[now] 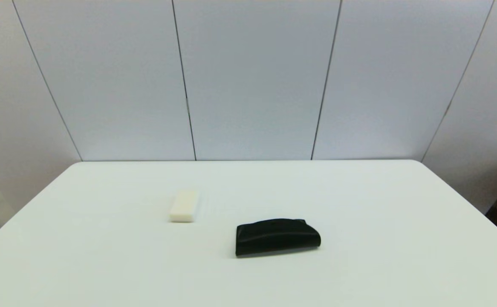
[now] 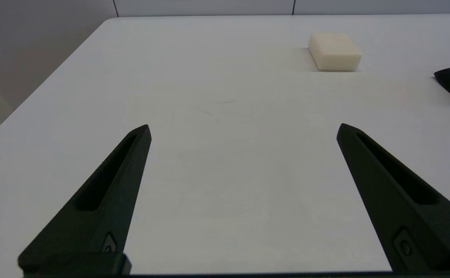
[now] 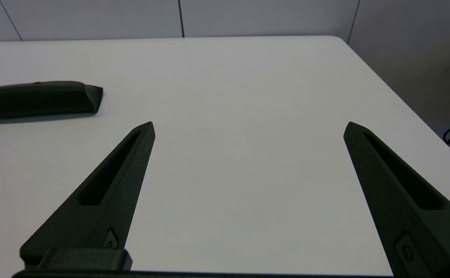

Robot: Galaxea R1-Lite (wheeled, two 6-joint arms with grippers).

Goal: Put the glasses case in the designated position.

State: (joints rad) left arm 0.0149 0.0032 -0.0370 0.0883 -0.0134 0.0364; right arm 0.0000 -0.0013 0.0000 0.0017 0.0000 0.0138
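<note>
Lying flat on the white table (image 1: 359, 204), the glasses case (image 1: 277, 237) sits a little right of the middle and nearer the front edge than the back, its long axis running side to side along that front edge, domed top up. A cream block (image 1: 184, 206) rests apart from it, toward the back-left. Bare table stretches to the right edge and back corners. The left gripper (image 2: 243, 128) and right gripper (image 3: 249, 126) both hover low over the front of the table, fingers spread wide, holding nothing.
</note>
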